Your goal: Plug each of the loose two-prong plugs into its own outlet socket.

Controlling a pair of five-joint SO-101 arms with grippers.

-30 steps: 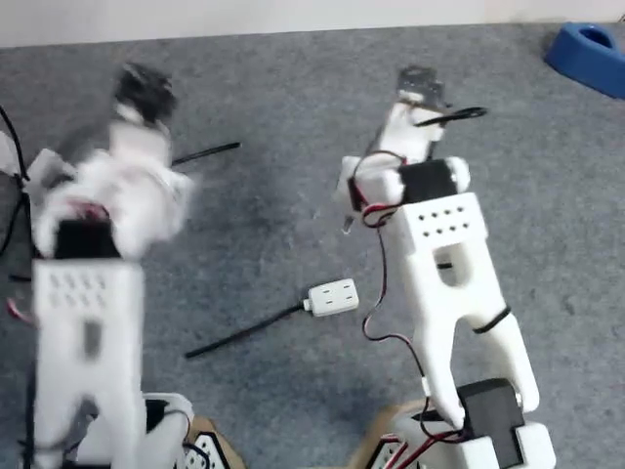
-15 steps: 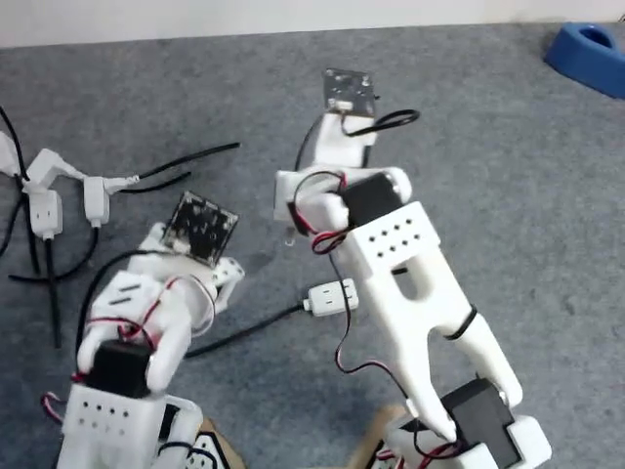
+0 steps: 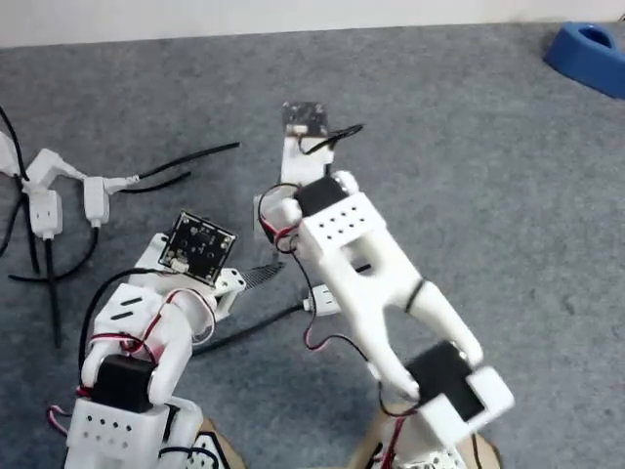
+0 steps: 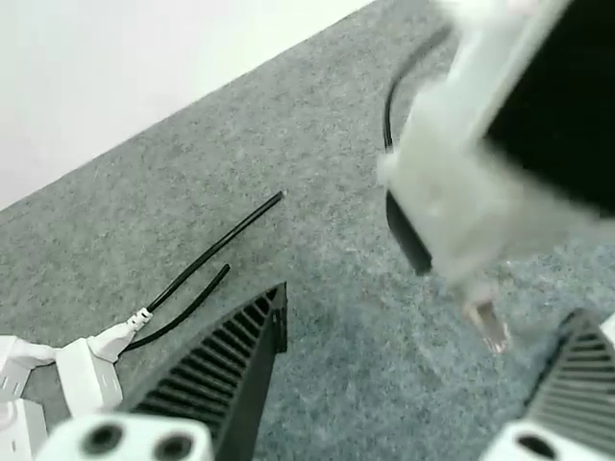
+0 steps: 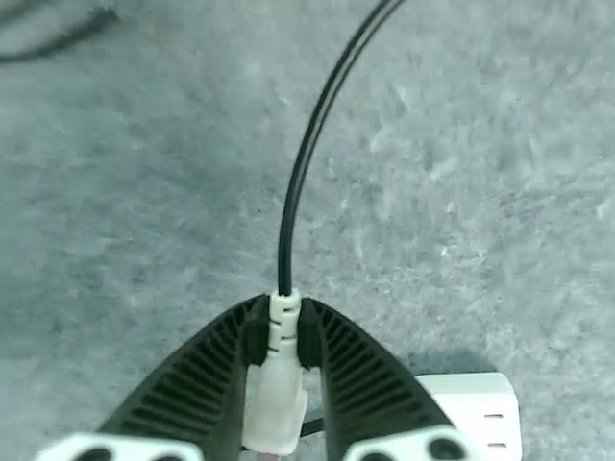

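Plug (image 5: 274, 403), white w/ black cord (image 5: 312, 144), sits clamped betw. the right tool's (image 5: 281, 322) jaws, over grey worktop (image 3: 488, 195); white outlet socket (image 5: 476, 413) just beside. The left tool (image 4: 428, 309) gapes wide, holding nothing. Other white plugs (image 3: 95, 198) lie at 9 o'clock of worktop, high view.

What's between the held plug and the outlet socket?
Right wrist view: a finger of the right end effector, then a strip of grey carpet, separates the plug from the outlet socket.
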